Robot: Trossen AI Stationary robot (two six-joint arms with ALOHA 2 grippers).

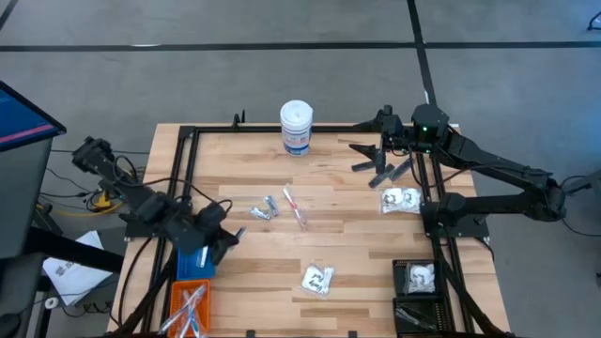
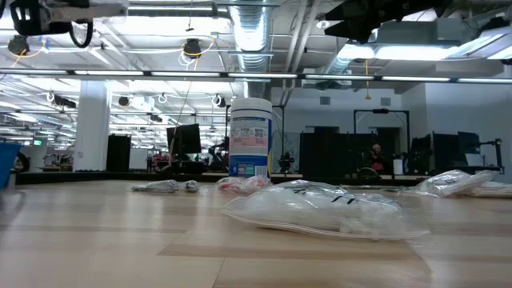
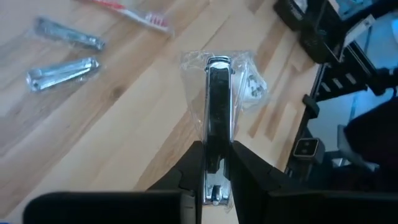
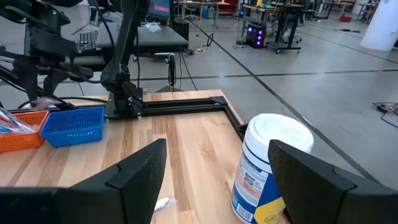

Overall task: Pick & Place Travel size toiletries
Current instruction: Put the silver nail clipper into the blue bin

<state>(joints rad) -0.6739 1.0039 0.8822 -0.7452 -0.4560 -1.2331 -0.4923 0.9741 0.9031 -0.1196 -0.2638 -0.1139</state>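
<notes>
My left gripper (image 1: 223, 240) hangs over the table's near left part, beside the blue bin (image 1: 194, 264), shut on a slim silver nail clipper in a clear packet. Other travel size toiletries lie flat on the wood: two silver pieces (image 3: 62, 71), a white-and-red stick (image 1: 294, 207) and clear packets (image 1: 317, 279) (image 1: 401, 199). My right gripper (image 1: 376, 161) hovers open at the far right, its fingers (image 4: 143, 171) standing apart from the white canister (image 4: 268, 168). My left gripper pinches the silver piece by its near end (image 3: 216, 167) between its two fingers. The piece runs along the fingers and sticks out past their tips. The fingers slant down toward the table's right. The piece is lifted clear of the wood.
An orange bin (image 1: 188, 305) with several sticks sits in front of the blue one. A black bin (image 1: 418, 278) at the near right holds a packet. The canister (image 1: 296, 127) stands upright at the far edge. A black frame (image 1: 178, 188) borders the table's left and right sides.
</notes>
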